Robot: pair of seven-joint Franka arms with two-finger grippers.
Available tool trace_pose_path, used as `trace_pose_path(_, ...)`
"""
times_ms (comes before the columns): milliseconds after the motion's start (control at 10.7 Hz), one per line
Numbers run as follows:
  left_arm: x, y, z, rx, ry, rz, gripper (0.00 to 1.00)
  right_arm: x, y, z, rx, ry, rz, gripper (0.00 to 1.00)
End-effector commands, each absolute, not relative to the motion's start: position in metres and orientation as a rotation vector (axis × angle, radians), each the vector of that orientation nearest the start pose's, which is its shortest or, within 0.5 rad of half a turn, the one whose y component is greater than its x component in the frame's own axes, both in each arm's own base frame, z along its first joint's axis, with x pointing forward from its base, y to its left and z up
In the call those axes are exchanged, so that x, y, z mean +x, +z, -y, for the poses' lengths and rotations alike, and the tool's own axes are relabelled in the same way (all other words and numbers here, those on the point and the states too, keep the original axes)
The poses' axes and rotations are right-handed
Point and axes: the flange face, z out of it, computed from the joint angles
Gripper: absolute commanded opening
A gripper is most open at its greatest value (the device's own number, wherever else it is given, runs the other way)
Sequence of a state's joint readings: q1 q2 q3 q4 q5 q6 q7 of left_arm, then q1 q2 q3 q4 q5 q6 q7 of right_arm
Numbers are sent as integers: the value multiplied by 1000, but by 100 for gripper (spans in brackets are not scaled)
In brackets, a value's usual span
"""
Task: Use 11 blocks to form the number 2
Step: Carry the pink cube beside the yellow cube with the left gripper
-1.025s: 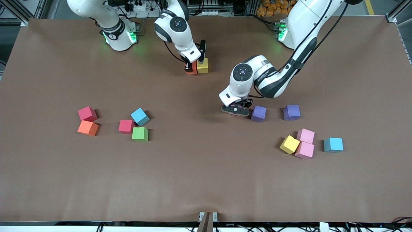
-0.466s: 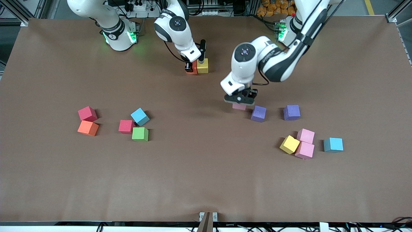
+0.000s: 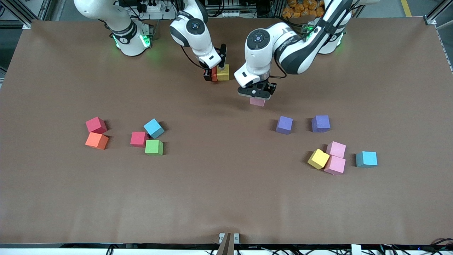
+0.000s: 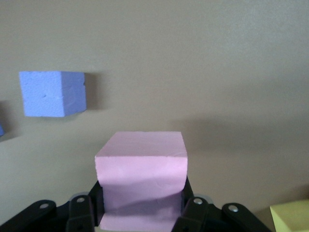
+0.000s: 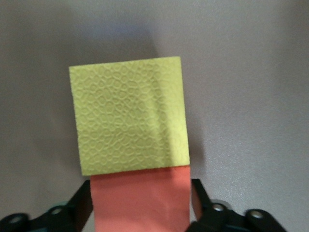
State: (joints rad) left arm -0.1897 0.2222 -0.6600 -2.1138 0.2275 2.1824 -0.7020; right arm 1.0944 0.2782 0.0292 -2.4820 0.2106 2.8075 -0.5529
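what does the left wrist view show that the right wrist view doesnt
Only the left wrist view shows the left gripper shut on a pink block, with a purple block lying apart on the table. Only the right wrist view shows an orange block between the right gripper fingers, touching a yellow block. Both show the brown table.

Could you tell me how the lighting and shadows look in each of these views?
Front view: even light, soft shadows beside each block, green glow at the arm bases. Left wrist view: the pink block casts a broad soft shadow. Right wrist view: the yellow block is sharp, its texture visible.
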Motion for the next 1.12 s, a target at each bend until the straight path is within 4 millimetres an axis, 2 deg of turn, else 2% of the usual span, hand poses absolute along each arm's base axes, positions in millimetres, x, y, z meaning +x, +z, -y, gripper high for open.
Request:
trace_pose_path(0,368,348,394,-3003,103,-434,16,214,191,-431,-2263,-63,2036,100)
trace_pose_path(93,359,350,397,-2978,120,-481,16,216,199,-432,-2261,-76,2030,100)
trace_pose_path(280,354,348,396,-2955,143,-517,16,218,215,-432,-2261,-96,2016,100)
trace_pose_path(466,345,351,397,-2917,176,-550,16,218,233,-430,-2255,-47,2021,100)
trace_pose_path(746,339,353,391,-2862,232,-597,16,236,260,-419,-2285,-24,1979,100)
trace_pose_path(839,337,353,393,-2875,251,-593,16,252,271,-410,-2324,-21,1929,100)
trace_pose_path(1025,317,351,409,-2873,274,-648,16,332,291,-371,-2459,-33,1754,100)
